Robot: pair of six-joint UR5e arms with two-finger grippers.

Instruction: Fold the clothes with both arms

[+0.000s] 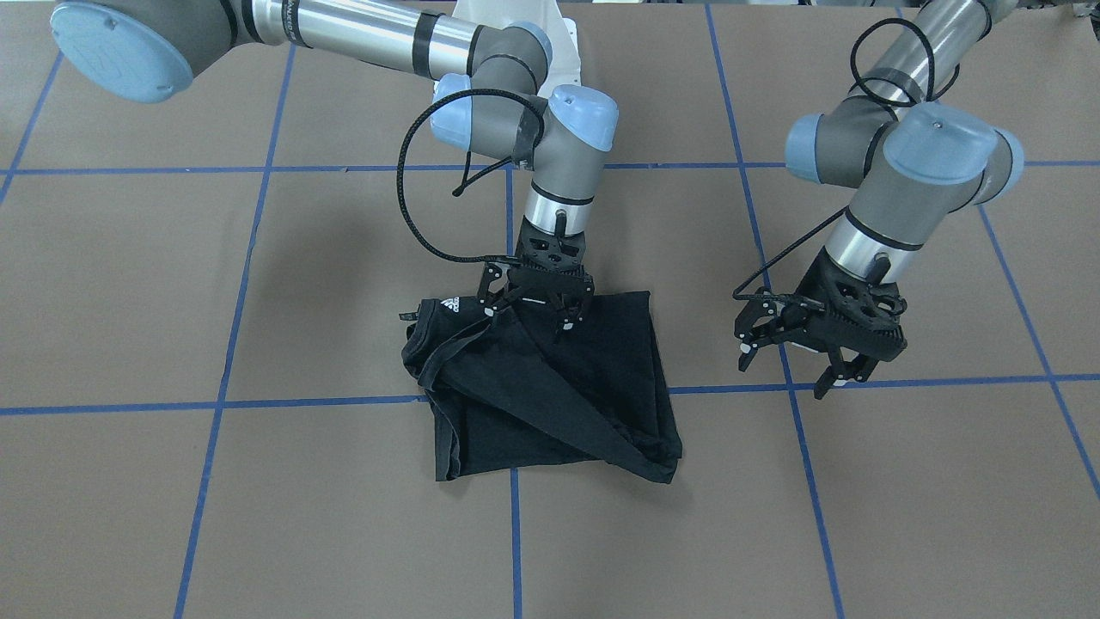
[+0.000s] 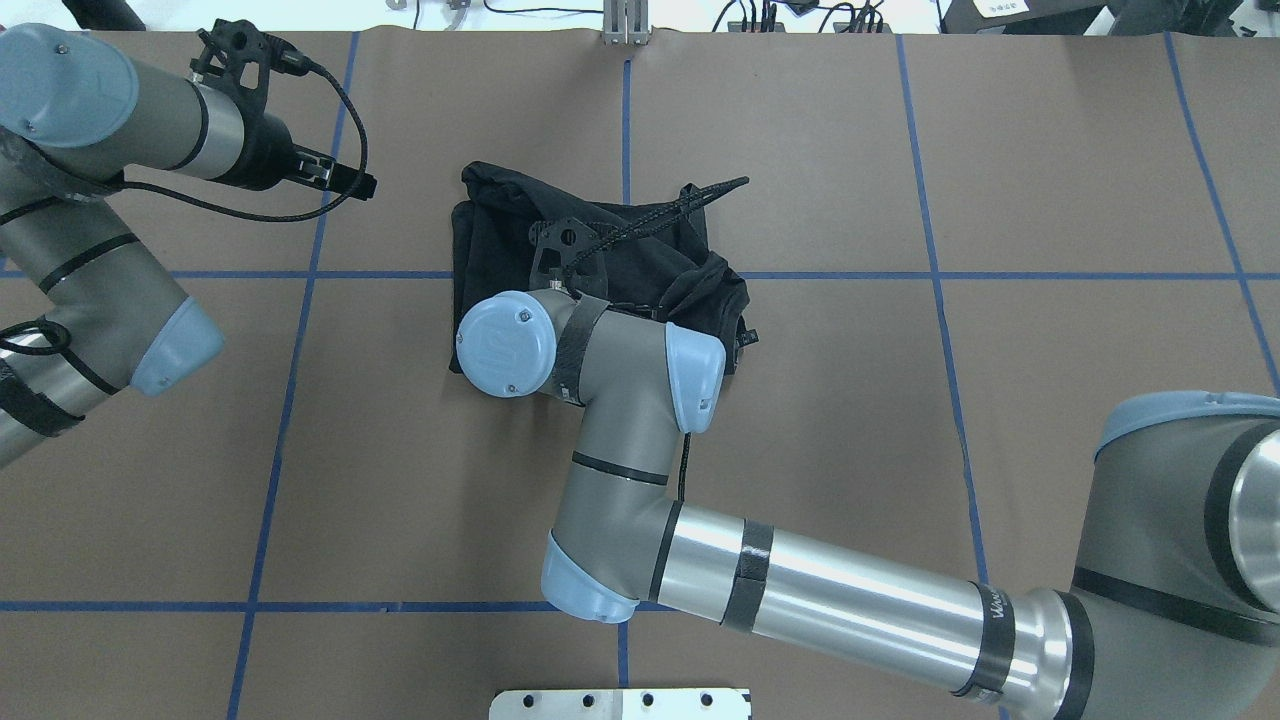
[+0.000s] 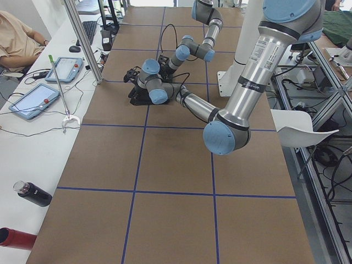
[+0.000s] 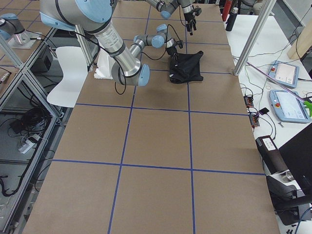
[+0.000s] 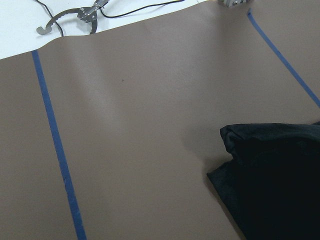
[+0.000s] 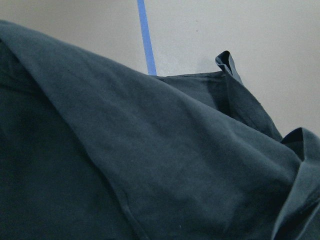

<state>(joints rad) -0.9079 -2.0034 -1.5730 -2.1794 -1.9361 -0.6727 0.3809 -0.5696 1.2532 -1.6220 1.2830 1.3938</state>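
The black T-shirt (image 1: 550, 404) lies in a loose, folded bundle near the middle of the desk (image 1: 129, 284), across a crossing of the blue tape lines (image 1: 215, 404). A long diagonal crease runs over the top of it. A small white logo (image 1: 449, 305) shows at the corner nearest the robot.

The right claw (image 1: 526, 316) is down on the shirt's edge on the robot's side. It is black against black cloth, but its jaws are open and it does not grip the fabric. From overhead the right arm (image 2: 590, 350) covers the claw and the near part of the shirt. The right wrist view is nearly filled with dark folds, with a strip of desk and tape above them, and none of the claw shows there.

The left claw (image 1: 784, 378) hangs over bare desk well to the side of the shirt. Its jaws are spread wide and hold nothing. The left wrist view catches only a rumpled corner of the shirt, cut off at the lower right edge.

In both side views the shirt is a small dark patch, too far off for any detail.
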